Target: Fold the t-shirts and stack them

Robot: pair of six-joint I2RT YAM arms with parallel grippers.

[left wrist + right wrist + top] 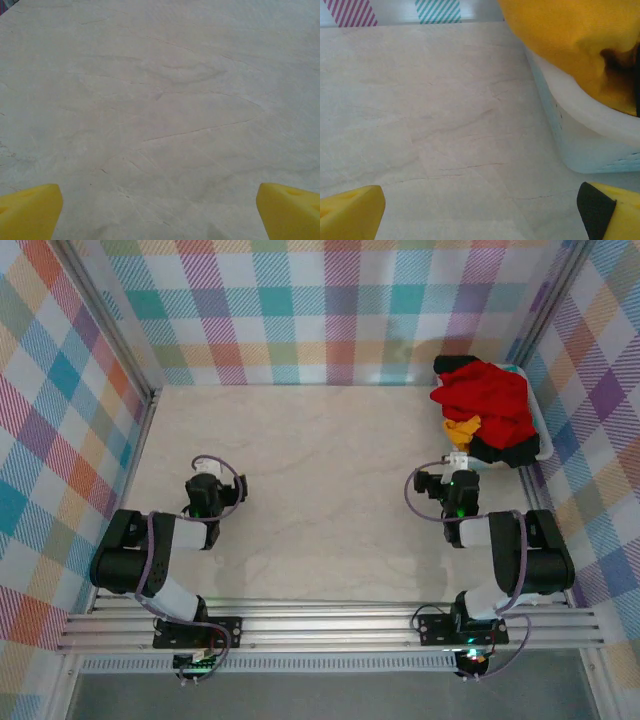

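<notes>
T-shirts point(490, 402) lie heaped in a white basket point(580, 140) at the table's point(320, 470) far-right corner.

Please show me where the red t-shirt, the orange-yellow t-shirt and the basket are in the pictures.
red t-shirt point(487, 395), top external view, middle of the bunched cloth
orange-yellow t-shirt point(560, 35), right wrist view, cloth over the basket rim
basket point(580, 142), right wrist view, its pale outer wall
</notes>
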